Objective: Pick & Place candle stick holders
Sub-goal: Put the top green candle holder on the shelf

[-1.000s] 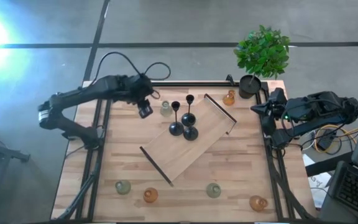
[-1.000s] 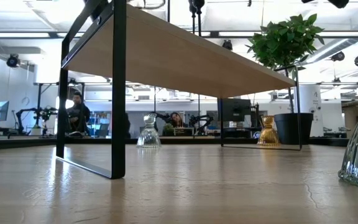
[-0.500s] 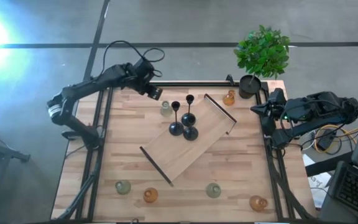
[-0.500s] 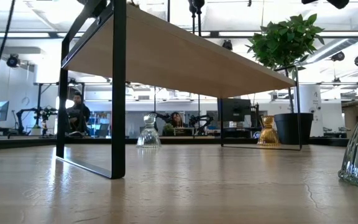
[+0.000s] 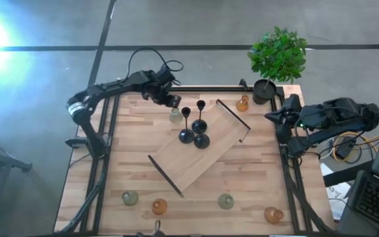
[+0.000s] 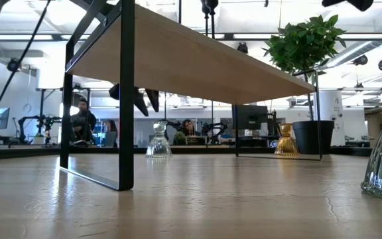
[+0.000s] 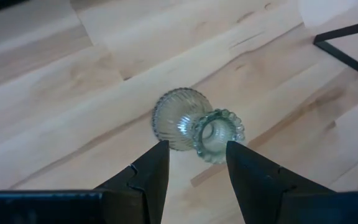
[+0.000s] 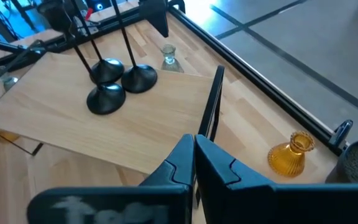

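A pale green ribbed bell-shaped glass candle holder (image 7: 188, 123) stands upright on the light wooden table (image 5: 255, 174), near its far edge and just beside the far corner of a low wooden riser with black metal legs (image 5: 206, 155). The left gripper (image 7: 194, 163) hovers right above this holder, its two dark fingers (image 7: 151, 168) spread apart above the glass, not touching it. On the riser stand three black candle stick holders with round bases and thin stems (image 5: 194, 131), close together. An amber bell-shaped glass holder (image 5: 243, 103) sits near the table's far right corner, beside a black pot holding a leafy green plant (image 5: 276, 62). Along the near edge sit four more glass holders: pale green (image 5: 130, 197), amber (image 5: 159, 207), pale green (image 5: 226, 201) and amber (image 5: 273, 214). The right gripper (image 8: 194, 163) waits at the table's right edge, its fingers pressed together and holding nothing.
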Controlling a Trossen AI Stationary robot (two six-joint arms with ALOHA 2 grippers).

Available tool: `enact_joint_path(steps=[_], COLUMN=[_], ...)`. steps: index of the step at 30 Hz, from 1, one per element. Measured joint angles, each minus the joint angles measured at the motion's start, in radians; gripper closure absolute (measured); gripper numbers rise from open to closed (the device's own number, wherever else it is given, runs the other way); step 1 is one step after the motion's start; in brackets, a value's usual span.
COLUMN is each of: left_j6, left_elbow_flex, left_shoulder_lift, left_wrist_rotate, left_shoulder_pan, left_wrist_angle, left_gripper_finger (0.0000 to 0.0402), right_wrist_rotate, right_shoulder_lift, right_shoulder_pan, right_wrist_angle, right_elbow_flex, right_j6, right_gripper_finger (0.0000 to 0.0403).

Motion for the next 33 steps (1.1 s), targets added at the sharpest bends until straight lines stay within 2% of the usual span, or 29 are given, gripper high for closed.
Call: enact_joint_path(steps=[28, 33], left_j6=[0.003, 0.018], left_elbow_flex=[-0.002, -0.002], left_shoulder_lift=[0.109, 0.112], left_wrist_rotate=[0.045, 0.042], left_shoulder_pan=[0.0, 0.0], left_wrist_angle=[0.022, 0.041], left_gripper_finger=[0.0239, 0.0255], right_wrist_rotate=[0.001, 0.003], right_shoulder_lift=[0.0, 0.0], right_shoulder_pan=[0.0, 0.0], right_wrist_angle=[0.024, 0.024], right_elbow_flex=[-0.049, -0.05], right_j6=[0.003, 0.003], right_gripper_finger=[0.0394, 0.0394])
